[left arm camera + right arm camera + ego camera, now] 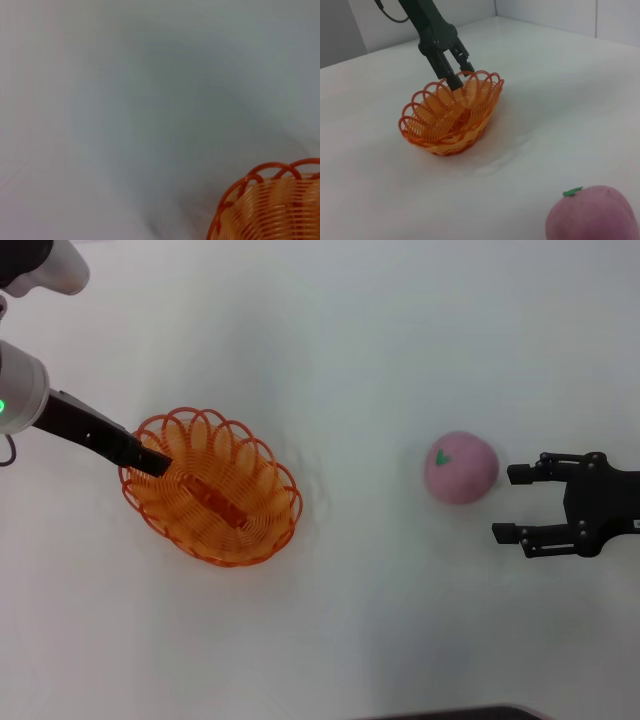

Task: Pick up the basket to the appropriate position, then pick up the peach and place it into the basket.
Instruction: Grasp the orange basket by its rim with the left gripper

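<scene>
Basket [212, 488] rests on the table [380, 350], left gripper [152, 462] open at its rim; peach [461, 467] well right, beside spread right gripper [512, 504]. Thin wire could slip free once pinched.

Orange basket [213, 490], pink peach [461, 467]

The basket [212, 488] lies left, the peach [461, 467] well apart right, seemingly level.
</scene>
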Robot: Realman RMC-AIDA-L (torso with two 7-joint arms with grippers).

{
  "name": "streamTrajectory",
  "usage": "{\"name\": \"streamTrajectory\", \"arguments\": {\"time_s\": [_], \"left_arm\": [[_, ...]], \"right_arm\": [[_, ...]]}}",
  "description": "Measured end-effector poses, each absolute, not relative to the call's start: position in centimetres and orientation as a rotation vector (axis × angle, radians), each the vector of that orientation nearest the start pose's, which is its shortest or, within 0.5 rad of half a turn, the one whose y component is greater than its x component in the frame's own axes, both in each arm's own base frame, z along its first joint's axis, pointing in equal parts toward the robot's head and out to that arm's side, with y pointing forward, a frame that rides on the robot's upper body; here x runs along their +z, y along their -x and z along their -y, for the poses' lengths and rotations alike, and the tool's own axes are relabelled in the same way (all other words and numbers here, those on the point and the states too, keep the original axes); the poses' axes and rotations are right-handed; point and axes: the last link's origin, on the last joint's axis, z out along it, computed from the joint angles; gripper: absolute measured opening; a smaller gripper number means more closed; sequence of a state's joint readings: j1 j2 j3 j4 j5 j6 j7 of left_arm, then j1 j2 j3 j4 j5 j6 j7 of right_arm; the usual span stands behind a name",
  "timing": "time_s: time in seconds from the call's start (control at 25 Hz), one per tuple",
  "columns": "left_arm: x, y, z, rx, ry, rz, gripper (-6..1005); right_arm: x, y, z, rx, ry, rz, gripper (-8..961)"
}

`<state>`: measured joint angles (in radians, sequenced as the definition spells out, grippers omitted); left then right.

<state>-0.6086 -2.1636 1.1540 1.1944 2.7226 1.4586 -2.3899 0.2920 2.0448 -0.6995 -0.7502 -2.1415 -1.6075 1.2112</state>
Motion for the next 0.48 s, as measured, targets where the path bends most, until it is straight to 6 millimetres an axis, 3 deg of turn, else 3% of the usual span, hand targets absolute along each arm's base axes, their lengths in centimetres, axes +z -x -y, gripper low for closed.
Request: {"name": "streamTrajectory", "arguments": {"time_s": [0.48], "left_arm": [[-1.67,22.14,-36.43,0.487,2.553,0.990,776]], "right_arm": [[1.80,-34.12,-25.73,0.382,2.763,-0.594,850]]}}
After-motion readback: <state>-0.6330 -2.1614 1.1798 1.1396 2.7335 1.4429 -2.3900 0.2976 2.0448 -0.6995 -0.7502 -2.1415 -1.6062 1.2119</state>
